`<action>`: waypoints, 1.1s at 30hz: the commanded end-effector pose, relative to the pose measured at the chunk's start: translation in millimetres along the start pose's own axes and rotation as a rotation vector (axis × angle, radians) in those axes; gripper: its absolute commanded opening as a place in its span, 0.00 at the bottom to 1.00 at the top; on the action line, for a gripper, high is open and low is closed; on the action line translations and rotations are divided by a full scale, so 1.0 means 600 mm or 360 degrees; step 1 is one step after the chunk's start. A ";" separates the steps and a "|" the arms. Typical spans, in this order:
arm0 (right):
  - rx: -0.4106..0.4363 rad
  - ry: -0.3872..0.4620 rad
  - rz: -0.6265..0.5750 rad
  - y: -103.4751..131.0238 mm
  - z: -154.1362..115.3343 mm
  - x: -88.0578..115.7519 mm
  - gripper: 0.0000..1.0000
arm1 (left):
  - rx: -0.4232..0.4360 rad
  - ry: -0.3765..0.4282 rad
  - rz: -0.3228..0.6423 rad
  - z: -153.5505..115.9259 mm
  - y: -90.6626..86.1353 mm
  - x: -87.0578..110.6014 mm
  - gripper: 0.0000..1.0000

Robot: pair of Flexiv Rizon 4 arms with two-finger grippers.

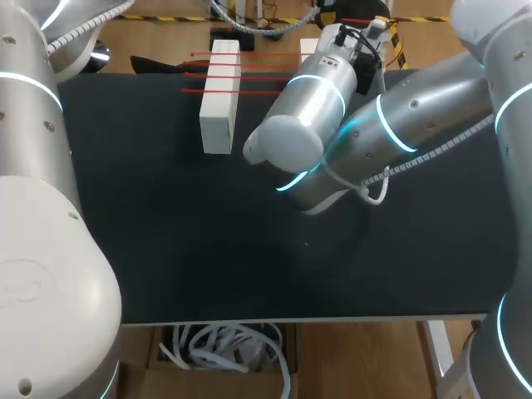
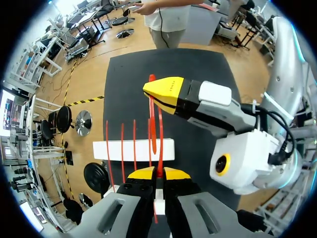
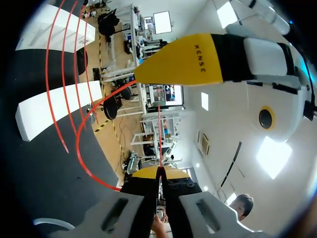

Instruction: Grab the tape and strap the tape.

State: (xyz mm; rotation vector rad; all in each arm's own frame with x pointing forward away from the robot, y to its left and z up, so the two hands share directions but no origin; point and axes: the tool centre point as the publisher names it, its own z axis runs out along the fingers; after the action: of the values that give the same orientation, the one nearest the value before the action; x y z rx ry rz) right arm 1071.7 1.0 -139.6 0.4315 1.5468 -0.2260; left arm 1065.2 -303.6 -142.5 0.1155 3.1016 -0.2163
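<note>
Thin red tape (image 2: 160,134) runs from my left gripper (image 2: 156,172), which is shut on it, up to a yellow finger (image 2: 166,91) of my right gripper just ahead. My right gripper (image 3: 159,172) is shut on a fine strand of the tape (image 3: 159,139); a yellow finger (image 3: 183,59) of my left gripper hangs close ahead of it. Several red strips (image 1: 249,73) span two white blocks (image 1: 219,100) (image 1: 309,46) at the table's far side. My right arm (image 1: 320,91) reaches over them. The left gripper is hidden in the head view.
The black table (image 1: 208,249) lies below both grippers. In the left wrist view one white block (image 2: 119,150) lies under my fingers with strips across it. The right wrist view shows both blocks (image 3: 54,109) (image 3: 42,29) off to one side.
</note>
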 end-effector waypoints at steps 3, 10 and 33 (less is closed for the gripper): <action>-0.0007 -0.0006 -0.0017 0.014 -0.005 -0.002 0.00 | -0.0007 0.0006 -0.0002 -0.001 -0.001 -0.002 0.00; -0.0016 -0.0006 -0.0023 0.017 -0.006 -0.002 0.00 | -0.0007 0.0006 -0.0002 -0.001 -0.001 -0.002 0.00; -0.0010 0.0029 -0.0025 0.030 -0.015 0.007 0.00 | -0.0007 0.0006 -0.0002 -0.001 -0.001 -0.002 0.00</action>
State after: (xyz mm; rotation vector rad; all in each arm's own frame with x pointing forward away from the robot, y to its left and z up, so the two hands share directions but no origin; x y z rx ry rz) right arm 1070.8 18.8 -143.2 0.4153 1.5622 -0.2252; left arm 1065.2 -303.6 -142.5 0.1156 3.1016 -0.2160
